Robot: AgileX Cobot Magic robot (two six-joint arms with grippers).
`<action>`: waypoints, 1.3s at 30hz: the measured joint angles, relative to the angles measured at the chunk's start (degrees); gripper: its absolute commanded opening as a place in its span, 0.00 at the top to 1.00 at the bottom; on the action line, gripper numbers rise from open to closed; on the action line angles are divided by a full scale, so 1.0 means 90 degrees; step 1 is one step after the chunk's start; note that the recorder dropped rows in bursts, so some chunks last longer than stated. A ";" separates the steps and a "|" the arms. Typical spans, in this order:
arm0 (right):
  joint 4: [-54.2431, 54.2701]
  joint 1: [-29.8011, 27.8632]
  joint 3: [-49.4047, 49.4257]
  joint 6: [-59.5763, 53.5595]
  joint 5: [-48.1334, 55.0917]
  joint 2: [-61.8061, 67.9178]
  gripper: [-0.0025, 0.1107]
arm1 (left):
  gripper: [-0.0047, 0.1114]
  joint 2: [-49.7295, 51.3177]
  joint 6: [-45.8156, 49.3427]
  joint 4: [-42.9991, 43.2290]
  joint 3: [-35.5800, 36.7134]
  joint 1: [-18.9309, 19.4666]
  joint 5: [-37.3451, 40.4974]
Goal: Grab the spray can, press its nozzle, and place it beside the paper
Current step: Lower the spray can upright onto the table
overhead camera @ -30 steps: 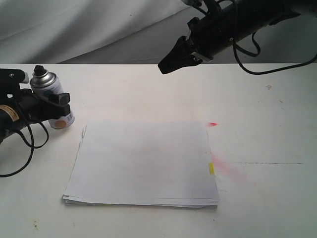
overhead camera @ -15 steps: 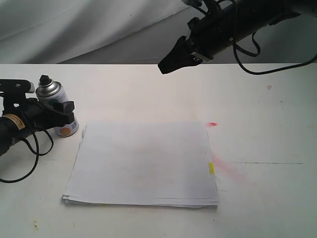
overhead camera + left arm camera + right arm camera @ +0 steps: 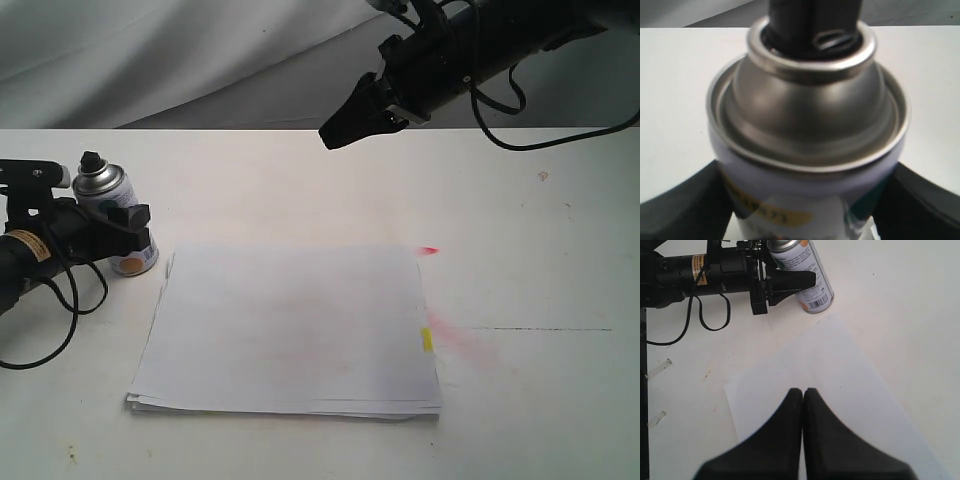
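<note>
The spray can (image 3: 118, 222) stands upright on the table just off the paper's far left corner, its black nozzle (image 3: 91, 160) on top. My left gripper (image 3: 122, 226) is shut on the can's body, one dark finger on each side. In the left wrist view the silver shoulder of the can (image 3: 810, 125) fills the frame, with the nozzle (image 3: 812, 25) above it and the fingers (image 3: 682, 207) pressed to the can's sides. The white paper (image 3: 290, 330) lies flat in the middle of the table. My right gripper (image 3: 335, 130) hangs shut and empty high over the table's far side.
A yellow mark (image 3: 427, 340) sits on the paper's right edge, with pink smears (image 3: 462, 340) on the table (image 3: 540, 260) beside it. Black cable (image 3: 60, 300) loops from the left arm. Grey cloth hangs behind the table.
Over the last second the left gripper carried the can down and to the right, towards the paper's corner. Nothing has moved in the last half second.
</note>
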 measured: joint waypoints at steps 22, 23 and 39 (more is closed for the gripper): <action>0.0000 0.0000 0.0000 0.0012 -0.0012 0.0000 0.98 | 0.39 0.0000 0.0036 0.0240 0.0000 0.0000 -0.0016; 0.0000 0.0000 0.0000 0.0012 -0.0012 0.0000 0.98 | 0.36 0.0000 0.0036 0.0240 0.0000 0.0000 -0.0016; 0.0000 0.0000 0.0000 0.0012 -0.0012 -0.0004 0.98 | 0.19 -0.0245 0.0477 0.0096 0.0008 0.0000 -0.0174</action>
